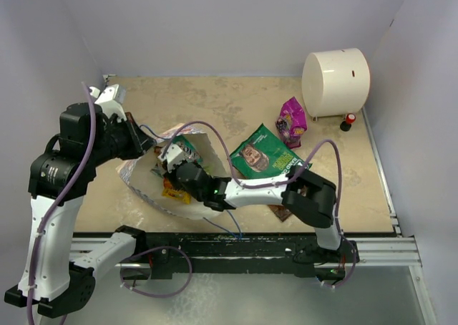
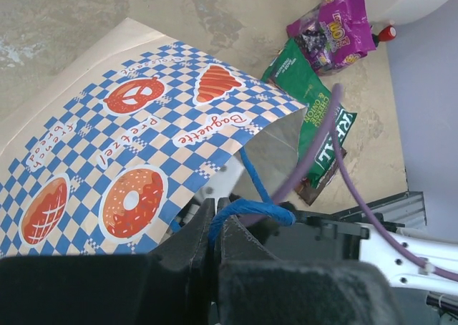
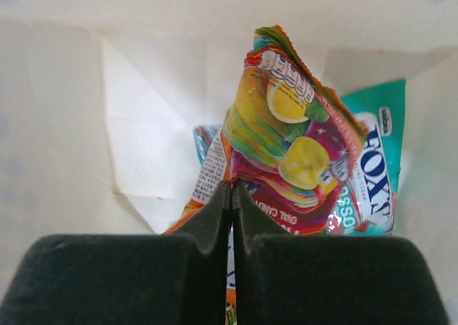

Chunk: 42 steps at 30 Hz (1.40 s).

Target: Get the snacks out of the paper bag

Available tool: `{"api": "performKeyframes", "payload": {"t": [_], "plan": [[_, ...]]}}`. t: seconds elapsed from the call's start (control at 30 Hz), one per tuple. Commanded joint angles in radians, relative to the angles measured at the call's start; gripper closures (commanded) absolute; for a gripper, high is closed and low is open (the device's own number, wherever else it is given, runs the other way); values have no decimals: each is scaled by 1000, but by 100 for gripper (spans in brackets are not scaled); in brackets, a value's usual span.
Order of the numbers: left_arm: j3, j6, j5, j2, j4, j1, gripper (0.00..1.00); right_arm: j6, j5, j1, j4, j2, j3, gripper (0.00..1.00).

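The paper bag (image 1: 189,205) lies on its side, mouth toward the right. Its blue-white checkered side with bakery prints shows in the left wrist view (image 2: 143,146). My left gripper (image 1: 140,143) (image 2: 215,221) is shut on the bag's blue cord handle (image 2: 252,211). My right gripper (image 1: 172,176) (image 3: 231,189) reaches inside the bag and is shut on the edge of a colourful candy packet (image 3: 286,139). A teal candy pack (image 3: 376,175) lies behind it in the bag. A green packet (image 1: 261,153), a magenta pouch (image 1: 291,121) and a dark brown packet (image 1: 283,212) lie on the table.
A large cream cylinder (image 1: 335,81) stands at the back right with a small red-capped object (image 1: 351,119) beside it. White walls close the sides and back. The right arm's purple cable (image 2: 315,153) crosses over the bag mouth.
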Motion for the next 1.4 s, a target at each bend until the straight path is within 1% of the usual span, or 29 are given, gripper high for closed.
{"api": "performKeyframes", "payload": {"t": [0.0, 0.37, 0.63, 0.87, 0.93, 1.23, 1.37], "plan": [[-15, -27, -17, -8, 14, 0, 100, 56, -108, -2, 110, -132, -10, 100], [6, -36, -55, -2, 31, 0, 100, 165, -242, -2, 86, -341, -162, 100], [-14, -28, -62, -6, 43, 0, 100, 189, -233, -1, 11, -491, -217, 100], [-6, -19, -76, -1, 48, 0, 100, 215, -262, -2, -66, -604, -218, 100], [-2, -18, -90, 3, 48, 0, 100, 215, -276, -2, -102, -629, -200, 100], [22, -22, -222, 23, 3, 0, 100, 180, -226, -2, -303, -798, -160, 100], [10, -15, -210, 26, 16, 0, 100, 138, -180, -2, -421, -869, -121, 100]]}}
